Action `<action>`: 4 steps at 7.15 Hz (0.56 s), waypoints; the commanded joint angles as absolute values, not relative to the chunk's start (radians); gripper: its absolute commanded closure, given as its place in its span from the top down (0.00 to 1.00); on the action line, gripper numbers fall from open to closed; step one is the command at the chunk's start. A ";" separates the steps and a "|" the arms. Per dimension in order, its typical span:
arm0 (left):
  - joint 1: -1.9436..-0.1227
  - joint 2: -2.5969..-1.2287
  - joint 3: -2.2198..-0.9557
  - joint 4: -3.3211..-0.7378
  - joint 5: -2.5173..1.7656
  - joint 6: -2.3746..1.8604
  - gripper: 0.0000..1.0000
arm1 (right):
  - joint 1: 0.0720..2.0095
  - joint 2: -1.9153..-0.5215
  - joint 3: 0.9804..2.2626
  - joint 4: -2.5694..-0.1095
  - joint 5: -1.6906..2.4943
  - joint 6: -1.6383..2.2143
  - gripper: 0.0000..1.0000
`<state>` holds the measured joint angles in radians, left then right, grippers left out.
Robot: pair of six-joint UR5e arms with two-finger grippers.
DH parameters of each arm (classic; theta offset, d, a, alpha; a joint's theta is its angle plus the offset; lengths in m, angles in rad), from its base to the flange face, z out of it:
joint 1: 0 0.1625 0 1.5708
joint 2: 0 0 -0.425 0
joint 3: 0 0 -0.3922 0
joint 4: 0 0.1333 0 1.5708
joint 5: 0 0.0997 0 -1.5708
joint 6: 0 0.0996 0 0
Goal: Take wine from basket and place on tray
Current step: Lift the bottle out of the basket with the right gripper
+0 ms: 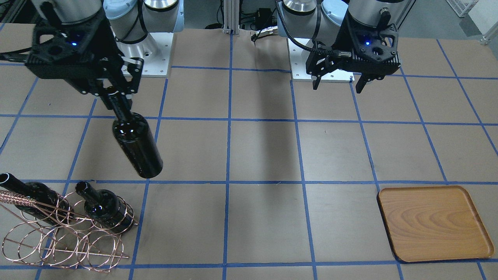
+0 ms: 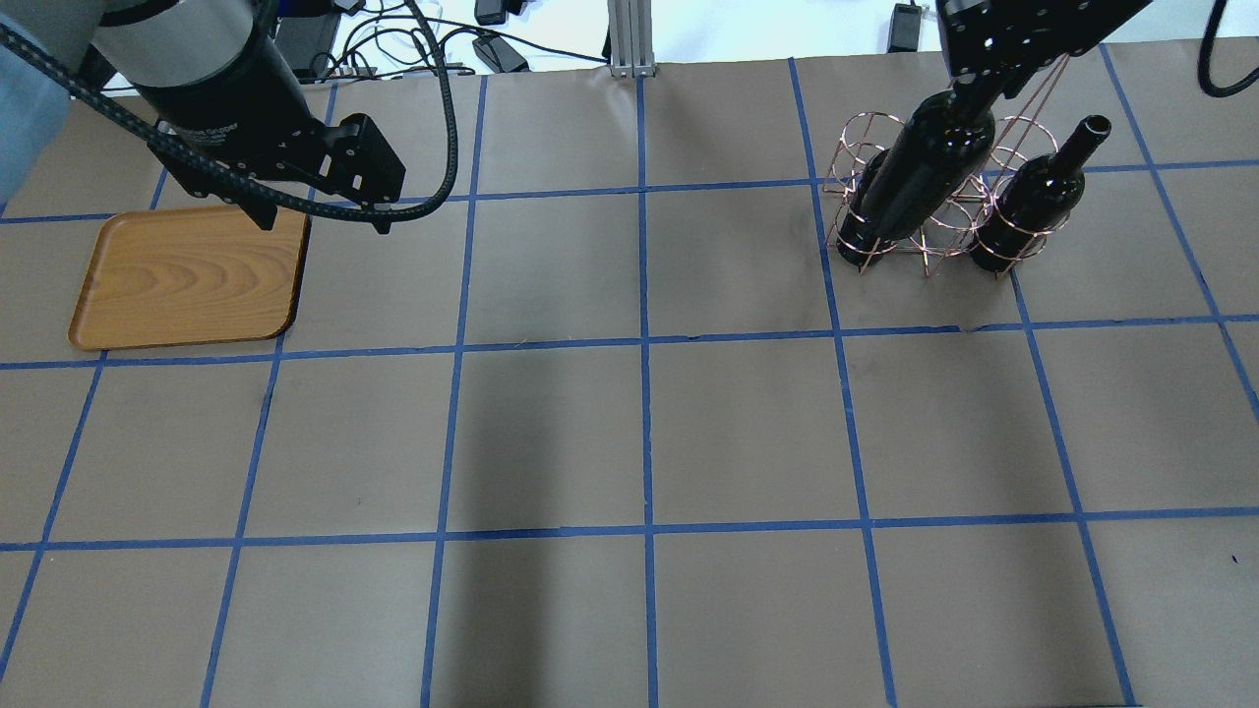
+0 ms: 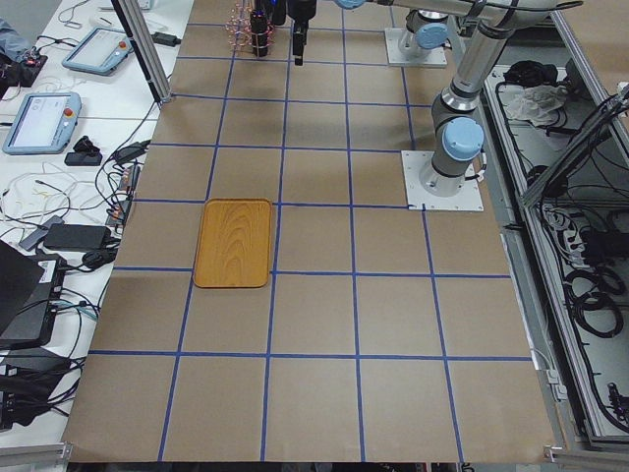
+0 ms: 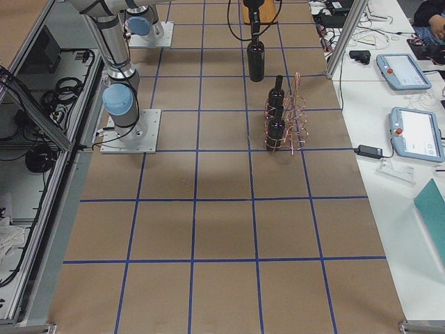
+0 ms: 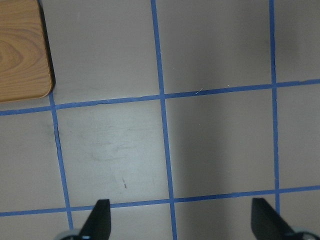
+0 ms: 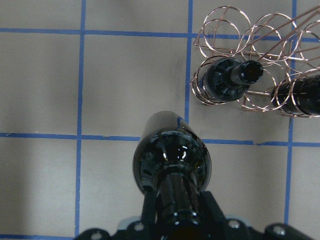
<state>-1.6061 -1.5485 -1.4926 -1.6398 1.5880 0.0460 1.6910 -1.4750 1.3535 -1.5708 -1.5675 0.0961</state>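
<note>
Right jaws clench one wine point(image 1: 136, 147) by its neck, raised beside the basket point(image 1: 66, 241); left jaws hang released; carrying to the tray point(image 1: 432, 221) is left.

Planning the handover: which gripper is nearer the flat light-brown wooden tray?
Left. The left gripper hangs open on the robot's side of the wooden tray; the right gripper, shut on a black glass wine bottle, is far off near the copper wire basket.
</note>
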 commanded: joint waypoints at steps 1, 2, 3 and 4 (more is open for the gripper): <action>-1.605 -1.545 -1.493 -1.641 1.589 0.046 1.00 | 1.874 -1.402 1.358 -1.630 -1.568 0.318 0.00; -1.602 -1.536 -1.494 -1.644 1.589 0.046 1.00 | 1.931 -1.372 1.358 -1.656 -1.568 0.386 0.00; -1.592 -1.528 -1.502 -1.640 1.586 0.048 1.00 | 1.987 -1.352 1.376 -1.701 -1.568 0.466 0.00; -1.563 -1.520 -1.503 -1.641 1.586 0.089 1.00 | 2.040 -1.339 1.399 -1.741 -1.568 0.500 0.00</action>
<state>-1.5887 -1.5296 -1.4997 -1.6413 1.5872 0.0568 1.9703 -1.3607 1.3751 -1.6907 -1.5676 0.4347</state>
